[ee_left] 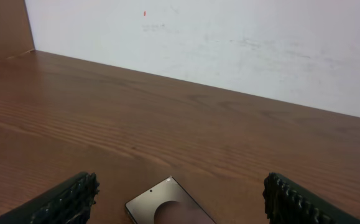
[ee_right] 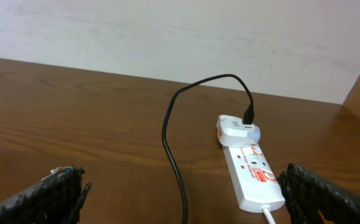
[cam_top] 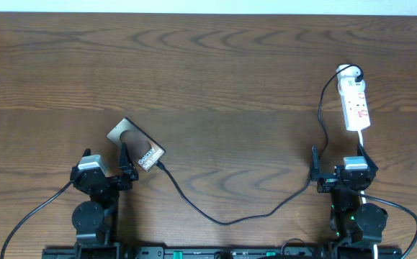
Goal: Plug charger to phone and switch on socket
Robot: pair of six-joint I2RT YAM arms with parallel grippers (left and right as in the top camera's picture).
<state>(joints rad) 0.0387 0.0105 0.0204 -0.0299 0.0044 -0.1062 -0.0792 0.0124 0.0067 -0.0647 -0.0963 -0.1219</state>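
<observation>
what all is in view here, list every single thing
phone: one, dark brownish glossy, left part of the table, just ahead of the left hand
charger: one, thin black cable, runs from the phone's end along the near side up to the plug
socket: one, white strip with red marks, right part of the table
plug: one, white, at the socket's far end
cord: one, white, leaving the socket's near end
table: one, brown wood
wall: one, white, behind the table
left hand: one, black, open, empty
right hand: one, black, open, empty
</observation>
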